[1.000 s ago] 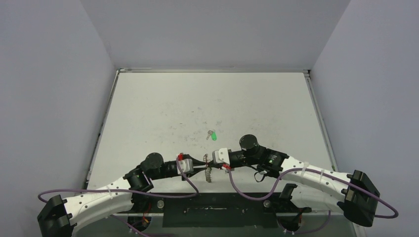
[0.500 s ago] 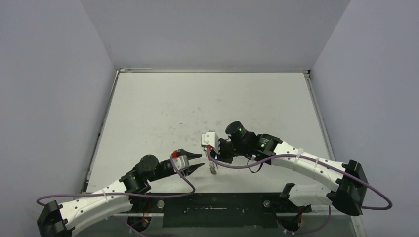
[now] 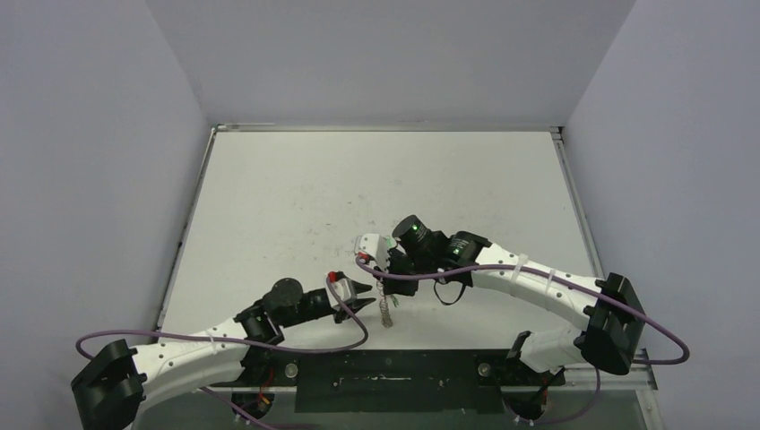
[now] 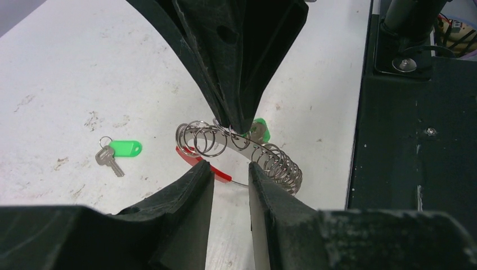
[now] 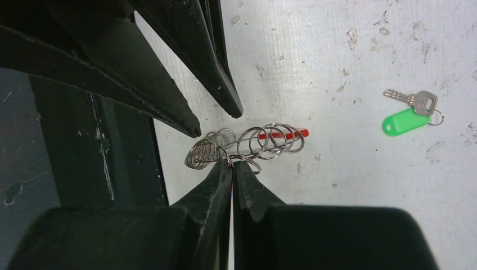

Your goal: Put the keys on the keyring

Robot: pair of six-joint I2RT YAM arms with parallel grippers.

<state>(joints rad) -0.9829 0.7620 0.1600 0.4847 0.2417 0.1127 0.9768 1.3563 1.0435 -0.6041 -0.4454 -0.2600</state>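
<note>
Right gripper (image 5: pixel 232 164) pinching keyring (image 5: pixel 253 145) by one loop, fingers pressed together; keyring dangling over table (image 5: pixel 349 67). Left gripper (image 4: pixel 229 169) hovering beside it, fingers slightly spread, gripping nothing. Keys (image 5: pixel 413 112) lying apart on table. Keyring looking light, floppy, slippery; gripping red segment (image 5: pixel 281 134) likely steadier.

A keyring (image 5: pixel 256 143), seen as a coiled chain of small silvery wire loops with one red plastic segment, is pinched at one loop by the closed right end effector (image 5: pixel 232 164). Whether it touches the white tabletop (image 5: pixel 349 62) cannot be told. The keys (image 5: pixel 403 124), a small silver metal key joined by a split ring to a bright green oval plastic tag, are laid flat on the tabletop, well apart from the keyring.
</note>
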